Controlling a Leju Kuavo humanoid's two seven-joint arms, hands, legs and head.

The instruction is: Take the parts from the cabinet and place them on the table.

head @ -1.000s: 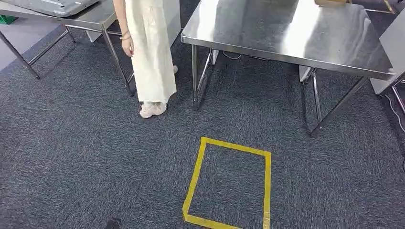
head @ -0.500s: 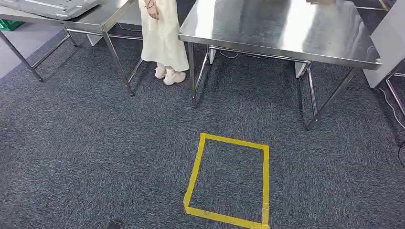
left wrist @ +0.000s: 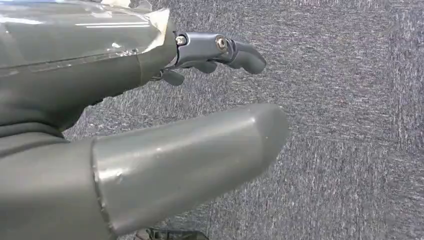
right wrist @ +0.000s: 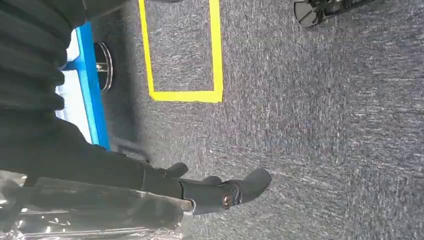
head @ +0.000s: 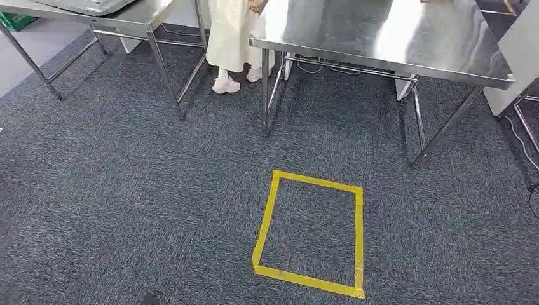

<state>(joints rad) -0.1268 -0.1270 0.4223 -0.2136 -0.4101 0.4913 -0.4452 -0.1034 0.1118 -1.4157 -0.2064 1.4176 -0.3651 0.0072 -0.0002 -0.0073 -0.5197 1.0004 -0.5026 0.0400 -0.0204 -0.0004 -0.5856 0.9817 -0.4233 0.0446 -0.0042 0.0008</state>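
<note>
Dark grey speckled carpet [head: 127,210] covers most of the floor and lies beneath each hanging robot hand. A square outline of yellow tape [head: 311,232] is stuck to it, ahead of the robot hand on the right side. Beyond the tape stands a steel worktop [head: 388,38] on thin metal legs, its polished top throwing back bright overhead light. A second steel worktop [head: 127,16] stands farther to the left, with a flat grey panel [head: 89,5] lying on it. A person in a long cream skirt [head: 232,35] stands between the two. Cables [head: 524,146] trail along the carpet at far right.
</note>
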